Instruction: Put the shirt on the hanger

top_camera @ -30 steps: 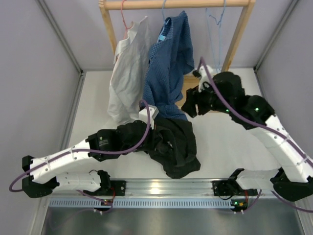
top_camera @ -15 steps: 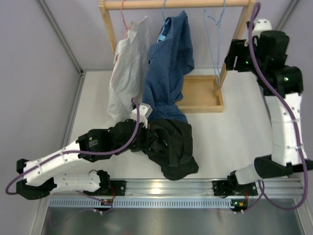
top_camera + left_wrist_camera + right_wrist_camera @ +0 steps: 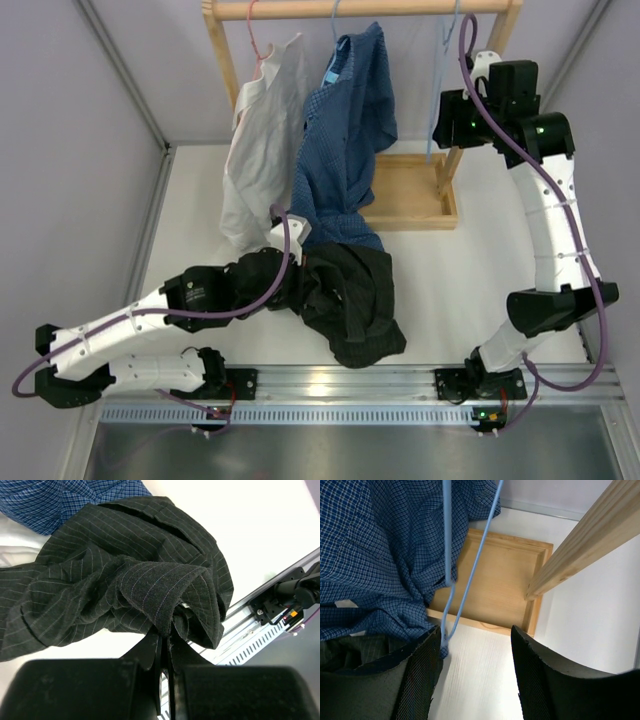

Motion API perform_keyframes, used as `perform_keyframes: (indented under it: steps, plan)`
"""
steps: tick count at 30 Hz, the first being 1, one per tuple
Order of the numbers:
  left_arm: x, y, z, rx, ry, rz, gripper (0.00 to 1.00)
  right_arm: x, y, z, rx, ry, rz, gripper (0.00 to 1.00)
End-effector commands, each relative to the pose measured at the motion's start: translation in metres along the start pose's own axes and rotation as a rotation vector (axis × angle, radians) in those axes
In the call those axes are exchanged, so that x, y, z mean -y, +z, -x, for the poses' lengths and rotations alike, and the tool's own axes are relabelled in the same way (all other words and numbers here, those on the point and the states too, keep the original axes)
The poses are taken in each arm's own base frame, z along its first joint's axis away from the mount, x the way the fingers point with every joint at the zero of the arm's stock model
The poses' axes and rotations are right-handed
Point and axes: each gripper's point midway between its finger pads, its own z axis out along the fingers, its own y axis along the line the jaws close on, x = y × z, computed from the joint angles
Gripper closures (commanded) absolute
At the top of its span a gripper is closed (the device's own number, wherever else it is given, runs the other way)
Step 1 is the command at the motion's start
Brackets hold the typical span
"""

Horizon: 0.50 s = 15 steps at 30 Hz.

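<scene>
The dark shirt (image 3: 352,298) lies bunched on the white table near the front; it fills the left wrist view (image 3: 125,590). My left gripper (image 3: 296,285) is shut on a fold of it (image 3: 167,635). The light-blue wire hanger (image 3: 440,80) hangs from the wooden rail at the right. In the right wrist view its lower corner (image 3: 448,580) hangs just inside the left finger (image 3: 422,675). My right gripper (image 3: 448,118) is raised beside the hanger, open, holding nothing (image 3: 476,652).
A wooden rack (image 3: 490,60) with a tray base (image 3: 405,195) stands at the back. A blue checked shirt (image 3: 345,130) and a white shirt (image 3: 262,140) hang on it; a pink hanger (image 3: 255,35) holds the white one. The rack's post (image 3: 585,535) is right of my right gripper.
My right arm moved from above the tray to the rail, then shifted left to the blue hanger. My left gripper stayed on the dark shirt, shifting slightly.
</scene>
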Motion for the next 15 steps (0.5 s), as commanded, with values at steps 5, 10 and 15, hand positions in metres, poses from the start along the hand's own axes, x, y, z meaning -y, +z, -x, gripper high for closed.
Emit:
perform_keyframes:
  steps: [5,10,15]
  plan:
    - [-0.008,0.004,-0.001,0.02,0.005,0.035,1.0,-0.021,-0.03,0.033,0.159,0.01,0.088,0.43]
    - [-0.007,0.009,-0.008,0.003,0.006,0.027,1.0,-0.024,-0.02,0.035,0.151,0.028,0.087,0.41]
    - [-0.011,0.011,-0.011,0.002,0.007,0.041,1.0,-0.025,-0.025,0.037,0.166,0.058,0.073,0.4]
